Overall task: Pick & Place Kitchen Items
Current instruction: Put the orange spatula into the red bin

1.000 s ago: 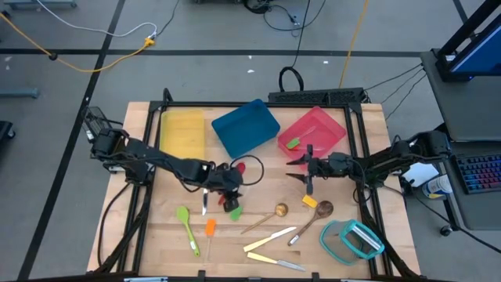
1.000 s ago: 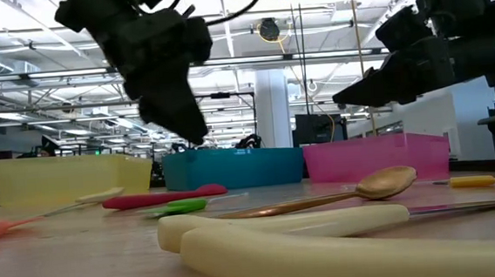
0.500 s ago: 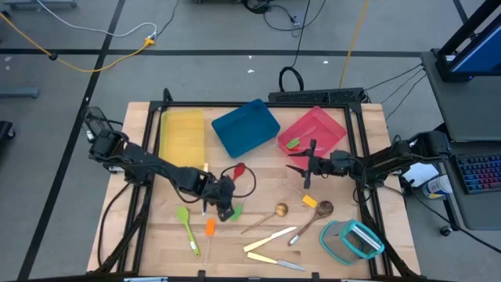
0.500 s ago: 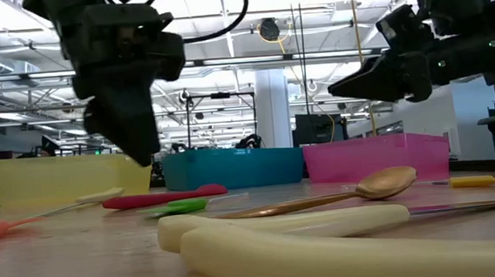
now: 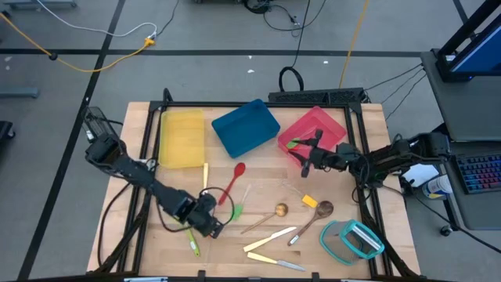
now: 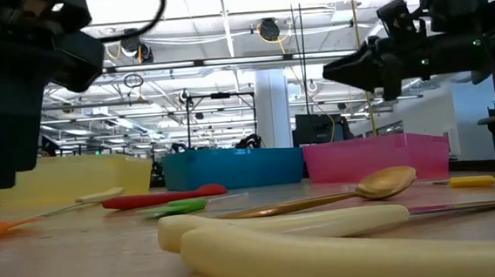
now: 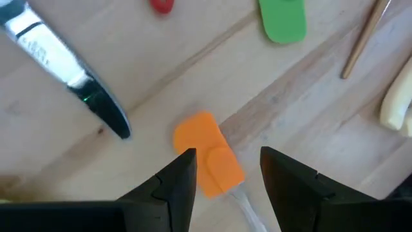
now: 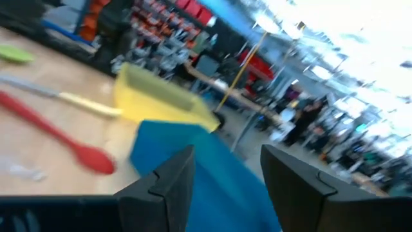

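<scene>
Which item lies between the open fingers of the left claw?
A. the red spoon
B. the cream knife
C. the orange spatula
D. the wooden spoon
C: in the left wrist view the orange spatula lies on the table in the gap of the open left claw, while the red spoon rests farther up the table.

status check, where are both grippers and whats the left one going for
Left gripper open, low over the orange-headed spatula, fingers astride it. Right gripper open, empty, by the pink tray. Nothing blocking.
</scene>
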Robot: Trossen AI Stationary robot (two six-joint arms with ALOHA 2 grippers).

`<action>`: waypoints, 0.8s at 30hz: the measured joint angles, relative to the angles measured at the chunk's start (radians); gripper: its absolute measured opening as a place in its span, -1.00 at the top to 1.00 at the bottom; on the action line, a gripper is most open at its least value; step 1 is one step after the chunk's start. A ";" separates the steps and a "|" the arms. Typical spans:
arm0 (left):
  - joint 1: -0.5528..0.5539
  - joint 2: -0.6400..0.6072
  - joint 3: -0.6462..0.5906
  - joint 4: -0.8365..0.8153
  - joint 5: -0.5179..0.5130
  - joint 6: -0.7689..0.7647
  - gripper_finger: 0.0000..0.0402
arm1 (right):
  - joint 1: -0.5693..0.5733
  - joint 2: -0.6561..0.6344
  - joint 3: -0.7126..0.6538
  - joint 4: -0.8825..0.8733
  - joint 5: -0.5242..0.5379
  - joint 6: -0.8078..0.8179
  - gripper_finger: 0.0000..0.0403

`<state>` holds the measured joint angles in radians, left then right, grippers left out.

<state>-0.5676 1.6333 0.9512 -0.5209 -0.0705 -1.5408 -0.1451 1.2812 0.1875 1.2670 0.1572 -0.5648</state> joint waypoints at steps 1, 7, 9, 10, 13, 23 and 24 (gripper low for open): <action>-0.012 0.000 0.000 0.000 -0.014 -0.033 0.12 | -0.007 0.000 0.000 0.024 0.000 -0.017 0.15; -0.061 0.015 0.000 -0.001 -0.090 -0.159 0.12 | -0.042 0.000 0.000 0.123 -0.001 -0.027 0.15; -0.064 0.033 0.000 -0.004 -0.090 -0.174 0.12 | -0.052 0.000 0.000 0.127 -0.001 -0.027 0.15; -0.065 0.042 0.000 -0.003 -0.090 -0.175 0.12 | -0.056 0.000 0.000 0.129 -0.001 -0.026 0.15; -0.061 0.069 0.000 0.009 -0.108 -0.144 0.12 | -0.069 0.000 0.000 0.131 -0.002 -0.026 0.15; -0.062 0.080 0.000 0.000 -0.114 -0.152 0.12 | -0.079 0.000 0.000 0.140 -0.004 -0.023 0.15; -0.062 0.080 0.000 0.000 -0.103 -0.152 0.12 | -0.079 0.000 0.000 0.139 -0.004 -0.023 0.15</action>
<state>-0.6296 1.7130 0.9508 -0.5211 -0.1734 -1.6932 -0.2241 1.2812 0.1875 1.4064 0.1528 -0.5878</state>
